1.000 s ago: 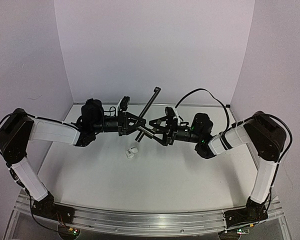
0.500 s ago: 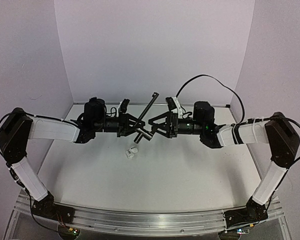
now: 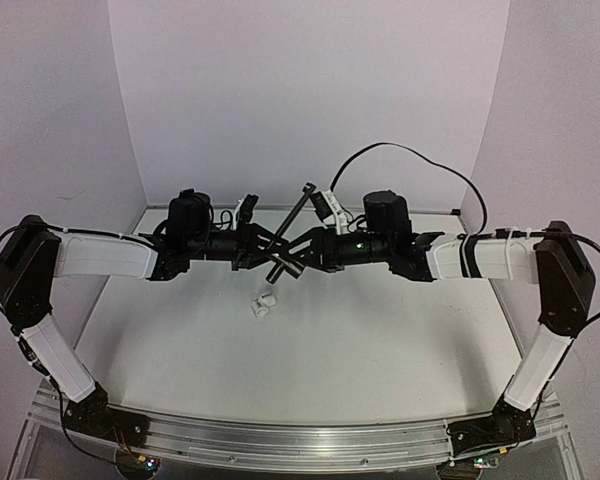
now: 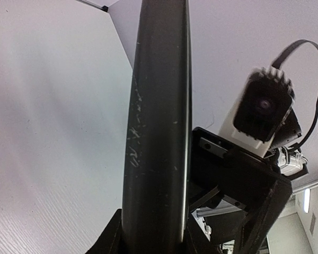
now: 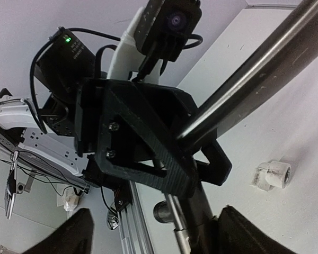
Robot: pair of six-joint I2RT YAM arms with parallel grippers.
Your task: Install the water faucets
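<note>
The black faucet [image 3: 302,204] is a long thin rod held slanted above the table, its top end toward the back wall. My left gripper [image 3: 270,245] is shut on its lower part; in the left wrist view the rod [image 4: 159,132] fills the middle between my fingers. My right gripper [image 3: 298,252] is open, its fingers spread either side of the faucet's lower crossbar end [image 5: 165,211], right against the left gripper [image 5: 143,143]. The small white fitting [image 3: 265,303] lies on the table below both grippers and also shows in the right wrist view [image 5: 273,174].
The white table [image 3: 330,340] is closed in by white walls at the back and both sides. The right arm's black cable [image 3: 400,150] arcs above its wrist. An aluminium rail [image 3: 280,440] runs along the near edge.
The right arm has stretched out to the left and risen, bringing its open gripper up to the faucet's lower end. The left gripper still holds the faucet in about the same place.
</note>
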